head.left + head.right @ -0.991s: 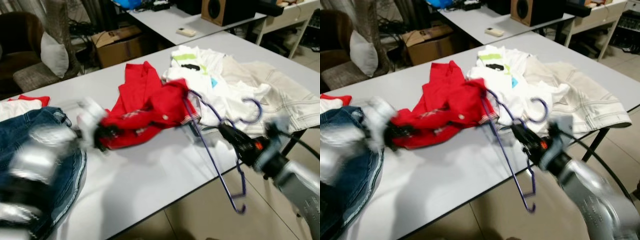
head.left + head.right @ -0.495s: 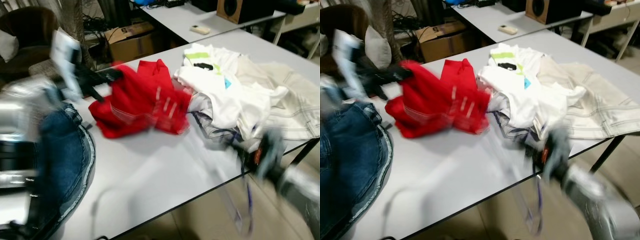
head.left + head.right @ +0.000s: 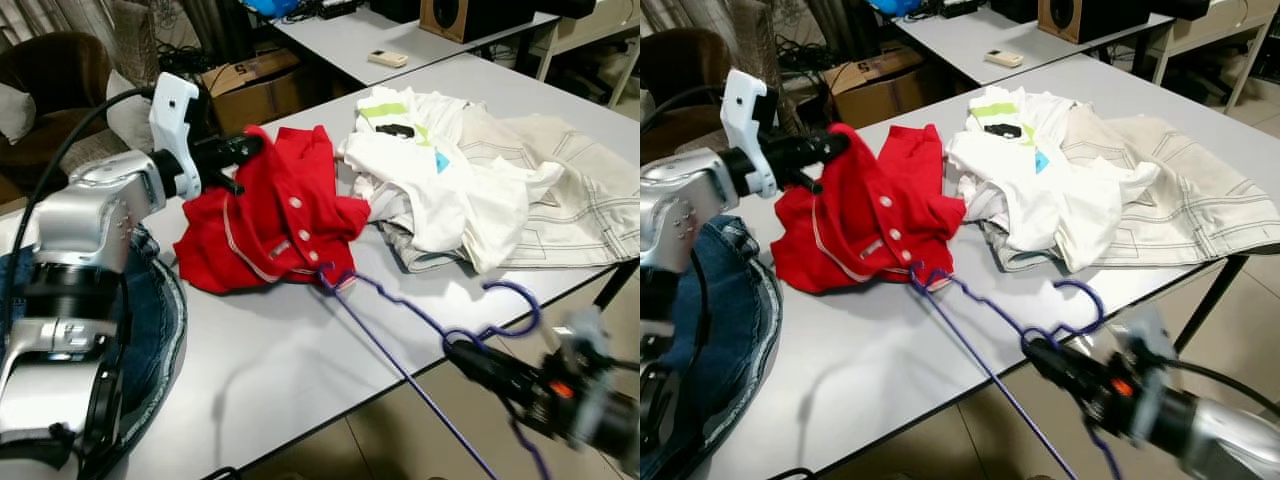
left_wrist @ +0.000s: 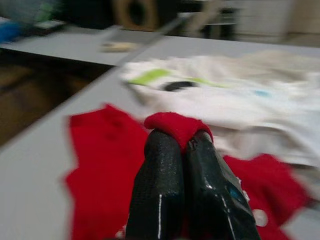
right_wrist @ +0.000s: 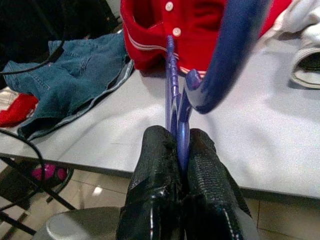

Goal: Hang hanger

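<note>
Left gripper (image 3: 250, 147) jaws clamped on soft red button shirt (image 3: 268, 222); right gripper (image 3: 1040, 352) jaws pinching thin purple wire hanger (image 3: 420, 322), long side pointing at shirt.

Apart from one character on the cardboard box, no text, label, brand, number or sign can be read in these pictures. The white shirt (image 3: 430, 165) on the far right part of the table has a green patch, a black mark and a small blue patch, but no letters can be made out on them. The cardboard box (image 3: 255, 85) behind the table shows a printed character that looks like a 5 or an S.
</note>
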Motion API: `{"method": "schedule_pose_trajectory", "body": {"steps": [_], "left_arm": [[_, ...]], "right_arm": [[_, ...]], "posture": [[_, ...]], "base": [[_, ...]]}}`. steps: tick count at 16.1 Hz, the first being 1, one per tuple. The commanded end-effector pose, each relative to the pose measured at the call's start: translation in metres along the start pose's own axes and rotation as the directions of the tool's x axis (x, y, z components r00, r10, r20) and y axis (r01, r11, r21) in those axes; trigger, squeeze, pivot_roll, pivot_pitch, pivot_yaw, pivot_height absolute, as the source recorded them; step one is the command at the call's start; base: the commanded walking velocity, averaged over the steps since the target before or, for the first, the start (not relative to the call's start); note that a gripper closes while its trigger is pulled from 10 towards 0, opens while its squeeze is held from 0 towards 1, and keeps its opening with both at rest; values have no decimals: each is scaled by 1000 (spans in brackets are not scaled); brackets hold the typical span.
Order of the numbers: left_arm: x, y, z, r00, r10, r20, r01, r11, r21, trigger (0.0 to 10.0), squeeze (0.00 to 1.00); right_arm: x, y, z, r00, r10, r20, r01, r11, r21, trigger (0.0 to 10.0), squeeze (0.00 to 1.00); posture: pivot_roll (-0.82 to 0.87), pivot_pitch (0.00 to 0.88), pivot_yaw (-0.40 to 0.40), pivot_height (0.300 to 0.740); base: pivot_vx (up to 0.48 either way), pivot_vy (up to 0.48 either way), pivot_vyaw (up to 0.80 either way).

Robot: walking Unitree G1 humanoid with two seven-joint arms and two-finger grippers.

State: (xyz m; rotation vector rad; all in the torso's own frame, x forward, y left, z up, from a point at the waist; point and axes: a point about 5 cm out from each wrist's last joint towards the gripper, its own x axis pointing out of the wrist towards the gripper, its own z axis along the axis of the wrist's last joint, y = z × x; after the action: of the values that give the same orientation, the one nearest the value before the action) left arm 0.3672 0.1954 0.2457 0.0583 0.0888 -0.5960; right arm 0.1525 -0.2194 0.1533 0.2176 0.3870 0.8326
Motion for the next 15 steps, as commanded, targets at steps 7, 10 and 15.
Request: {"method": "schedule_pose_trajectory", "body": {"steps": [7, 10, 15], "left_arm": [[-11, -2, 2, 998, -68, -15, 69, 995, 74, 0, 0], [-13, -24, -4, 980, -194, -52, 198, 975, 99, 0, 0], [-9, -28, -8, 992, -106, -65, 113, 986, 118, 0, 0]], "right_arm": [[15, 4, 27, 985, 43, 166, -34, 998, -55, 10000, 0], [44, -5, 31, 984, 26, 176, -20, 999, -37, 10000, 0], [57, 6, 34, 977, 173, 126, -167, 984, -57, 10000, 0]], "posture": [[-105, 0, 190, 740], [-92, 0, 171, 740], [-71, 0, 141, 740]], "base": [[0, 0, 0], [0, 0, 0], [0, 0, 0]]}}
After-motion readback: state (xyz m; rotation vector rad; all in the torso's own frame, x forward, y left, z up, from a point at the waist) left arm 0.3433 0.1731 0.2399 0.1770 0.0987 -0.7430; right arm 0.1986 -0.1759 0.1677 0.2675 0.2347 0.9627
